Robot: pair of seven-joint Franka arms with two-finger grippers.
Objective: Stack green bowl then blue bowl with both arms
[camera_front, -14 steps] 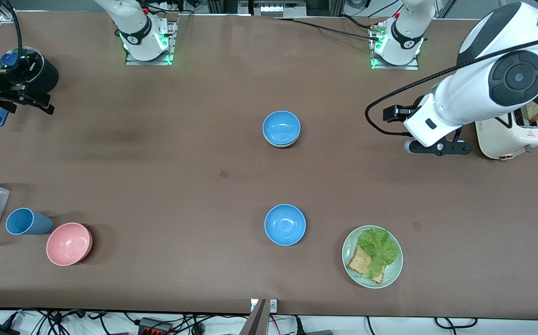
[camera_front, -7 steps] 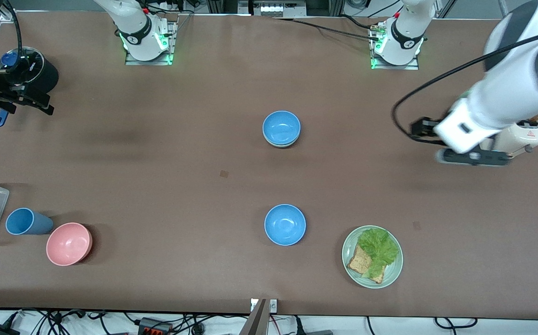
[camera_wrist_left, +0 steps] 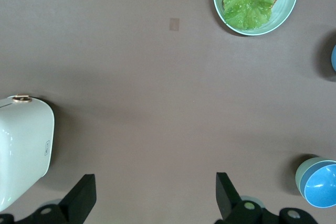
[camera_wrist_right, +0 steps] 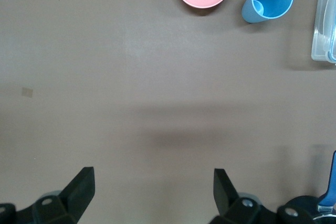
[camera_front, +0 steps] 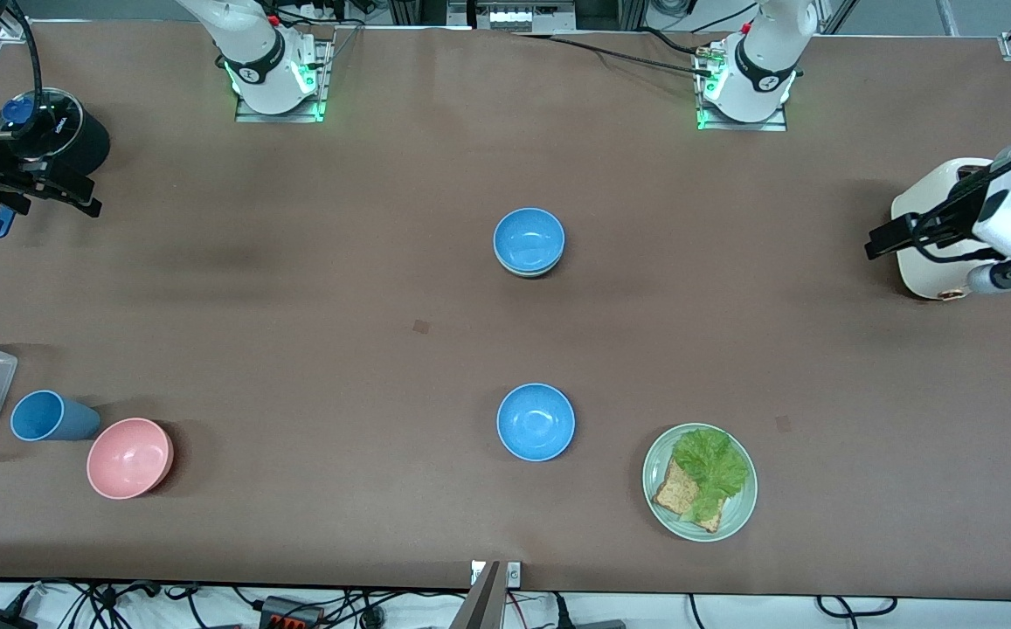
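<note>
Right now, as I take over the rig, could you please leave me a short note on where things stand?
Left gripper: jaws open, empty, up over the table by the toaster at the left arm's end.
Right gripper: jaws open, empty, waiting over the right arm's end, near the black pot.
Blue bowl sits nested in the green bowl mid-table.
A second blue bowl stands alone, nearer the front camera, beside the plate of lettuce and toast.
Done: the stack looks finished.
Left: nothing obvious; check the stack.
</note>
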